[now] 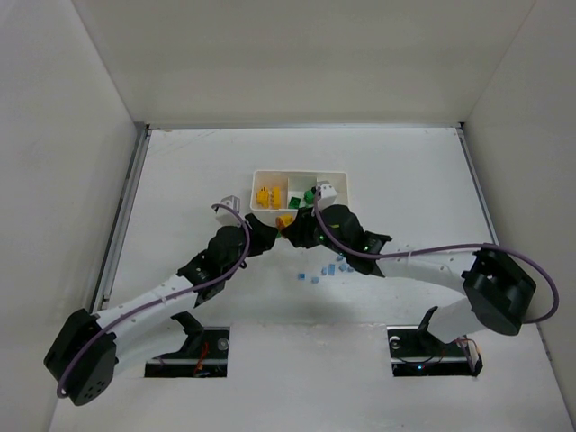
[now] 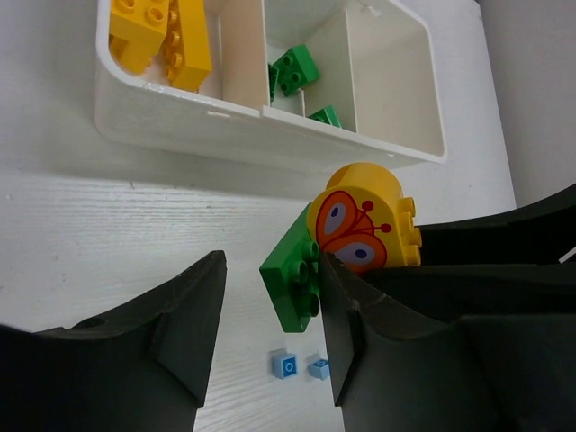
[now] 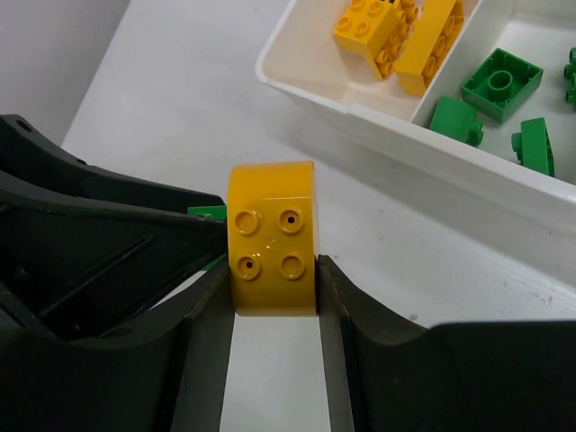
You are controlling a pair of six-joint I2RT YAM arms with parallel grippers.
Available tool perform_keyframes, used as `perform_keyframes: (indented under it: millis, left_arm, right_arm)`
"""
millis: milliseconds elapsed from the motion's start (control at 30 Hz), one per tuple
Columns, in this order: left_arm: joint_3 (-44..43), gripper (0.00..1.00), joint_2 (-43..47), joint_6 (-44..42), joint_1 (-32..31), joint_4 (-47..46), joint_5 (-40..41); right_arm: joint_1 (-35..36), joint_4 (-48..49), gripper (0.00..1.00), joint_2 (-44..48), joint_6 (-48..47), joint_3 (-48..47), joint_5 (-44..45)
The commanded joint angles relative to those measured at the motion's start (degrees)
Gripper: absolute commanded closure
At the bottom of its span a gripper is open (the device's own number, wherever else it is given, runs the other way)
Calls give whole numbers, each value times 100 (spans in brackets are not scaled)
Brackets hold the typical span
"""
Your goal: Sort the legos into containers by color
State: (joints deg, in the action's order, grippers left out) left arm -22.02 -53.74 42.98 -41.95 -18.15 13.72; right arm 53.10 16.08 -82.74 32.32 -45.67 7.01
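Note:
My right gripper (image 3: 272,270) is shut on a rounded yellow brick (image 3: 270,243) with a butterfly print (image 2: 364,220), held just in front of the white tray (image 3: 432,153). A green brick (image 2: 290,279) is joined to its side and hangs between the fingers of my left gripper (image 2: 272,270). The left gripper is open: one finger touches the green studs, the other stands apart. In the top view both grippers meet at the yellow brick (image 1: 284,220). The tray's left compartment holds yellow bricks (image 2: 162,36), the middle one green bricks (image 2: 295,70). Tiny light blue pieces (image 2: 284,364) lie on the table.
More light blue pieces (image 1: 317,273) are scattered on the table under the right arm. The tray (image 1: 297,173) sits mid-table just beyond both grippers; its right compartment (image 2: 396,81) looks empty. White walls enclose the table on the left, right and back.

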Motion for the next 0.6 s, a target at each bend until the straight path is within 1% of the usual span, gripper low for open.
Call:
perform_keyframes:
  millis: [0,67,133,233,367,467,567]
  left_arm:
    - [-180,60,-40,87,-27,-557,-9]
    - [-180,67,-67,96,-54,-654,-27]
    - [-162,79,-67,96,-71,-760,-36]
    - [-110,88,3,96,-80,-813,-36]
    - [40,93,126,123,42,-787,-18]
    - [119,93,223,132,165,-751,-44]
    - [163,93,390,140,253,-637,-53]
  right_arm:
    - [-50,677,65,197,275,120,-261]
    - [-76,748,65,188,354,155,-270]
    - [-103,835,65,179,442,190,-340]
    - [-208,976,65,223,556,286,-437]
    - [-497,1178,65,425,793,462,-708]
    - [-726,1363,65,574,952,585,-928]
    - [-832,1302,65,575,900,507,-877]
